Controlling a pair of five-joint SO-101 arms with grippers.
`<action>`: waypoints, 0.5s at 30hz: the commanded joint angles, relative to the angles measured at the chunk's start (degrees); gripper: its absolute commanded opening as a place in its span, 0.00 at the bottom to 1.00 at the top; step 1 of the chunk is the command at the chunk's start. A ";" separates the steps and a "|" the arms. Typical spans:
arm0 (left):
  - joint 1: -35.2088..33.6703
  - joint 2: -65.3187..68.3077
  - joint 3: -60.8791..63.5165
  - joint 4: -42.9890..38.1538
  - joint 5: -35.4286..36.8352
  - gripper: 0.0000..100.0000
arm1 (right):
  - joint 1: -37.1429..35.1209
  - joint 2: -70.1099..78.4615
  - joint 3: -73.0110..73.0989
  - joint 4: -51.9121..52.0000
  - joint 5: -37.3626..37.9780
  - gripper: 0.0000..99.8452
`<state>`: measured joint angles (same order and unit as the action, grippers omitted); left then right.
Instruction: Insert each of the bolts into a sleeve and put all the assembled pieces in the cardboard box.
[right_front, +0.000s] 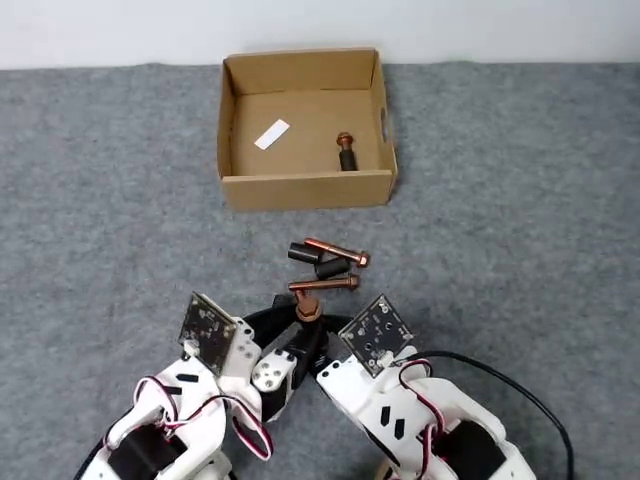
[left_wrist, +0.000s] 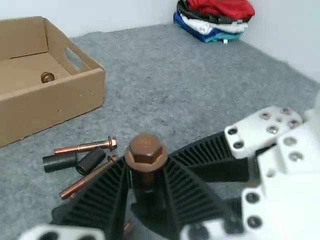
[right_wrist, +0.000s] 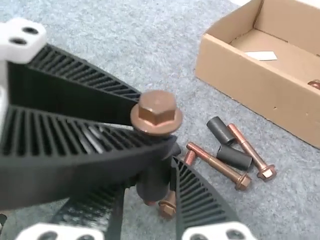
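Left gripper (left_wrist: 145, 196): its ribbed fingers are pressed together on the bolt (left_wrist: 145, 151) just under the hex head, holding it upright.
Right gripper (right_wrist: 156, 192): clamped lower down around the dark sleeve (right_wrist: 155, 181), straight beneath that head. The two grippers meet tip to tip over the near part of the grey mat (right_front: 520, 250).
Bolt and sleeve: the shank is down inside the sleeve, with the head standing just above the fingers. Whether the flange has seated on the sleeve's rim is hidden by the fingers.
Step in hand: by my reading, finishing the insertion so the pair can be carried as one piece.
Doing it well: keep shank and sleeve on one line and press straight along it with no sideways lean. Keep the sleeve grip firm. Only when the head is seated should one gripper let go — the other keeps the piece upright for the carry.
Loose parts: three loose bolts (right_front: 337, 252) (right_front: 323, 284) and three loose sleeves (right_front: 303, 253) (right_front: 332, 268) lie bunched just beyond the grippers, between them and the box. The carry should lift clear over them.
Cardboard box (right_front: 305, 190): farther back and open-topped, with one assembled piece (right_front: 346, 152) on its floor near the wall with the handle slot, and a white slip (right_front: 271, 134) well apart from it.
Risk: releasing too soon — the sleeve could slide off.
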<state>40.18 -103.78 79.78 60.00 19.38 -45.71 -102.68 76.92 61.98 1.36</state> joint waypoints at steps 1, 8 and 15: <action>0.26 -0.35 0.13 1.32 -1.76 0.06 | 0.13 -0.22 -2.99 -2.07 0.70 0.01; -0.62 -0.35 0.31 1.05 -1.85 0.12 | 0.13 -0.22 -2.90 -1.98 0.70 0.01; -7.65 -0.35 0.40 1.14 -3.34 0.13 | 0.13 -0.22 -2.20 -2.07 0.53 0.01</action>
<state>34.73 -103.78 80.57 60.97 17.01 -45.54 -102.68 76.92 61.98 1.71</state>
